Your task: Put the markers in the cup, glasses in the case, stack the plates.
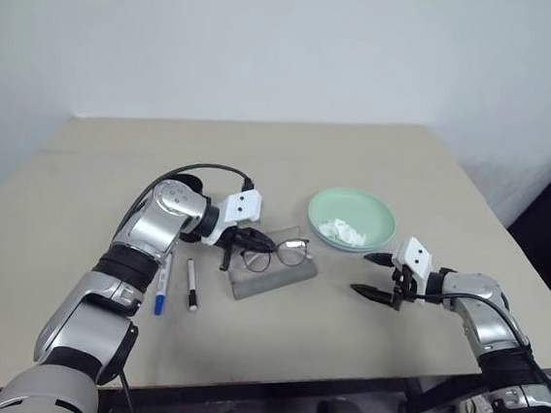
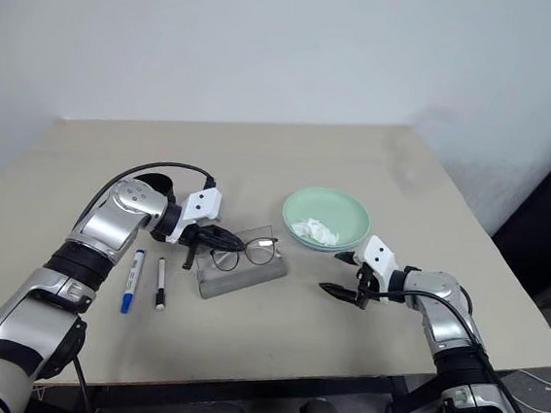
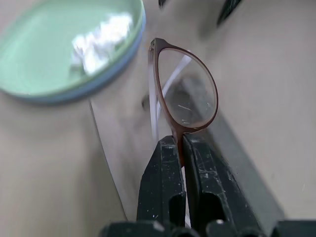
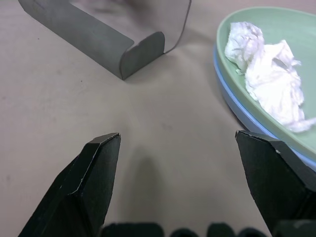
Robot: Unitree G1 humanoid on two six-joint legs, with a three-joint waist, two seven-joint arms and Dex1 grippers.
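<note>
The glasses point(image 1: 284, 251) are held over the grey case point(image 1: 271, 276) by the closed jaws of the left gripper point(image 1: 244, 242), while the right gripper point(image 1: 378, 276) is kept wide open beside the stacked plates point(image 1: 351, 220).

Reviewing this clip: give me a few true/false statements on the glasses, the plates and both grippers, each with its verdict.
1. The left gripper is shut on the glasses. True.
2. The right gripper holds a marker. False: its fingers stand wide apart over bare table, holding nothing.
3. The mint green plate sits on the light blue plate. True.
4. The green plate is empty. False: a crumpled white tissue lies in it.
5. Two markers lie on the table beside the left arm. True.
6. The glasses are closed inside the case. False: they are held above it.
</note>
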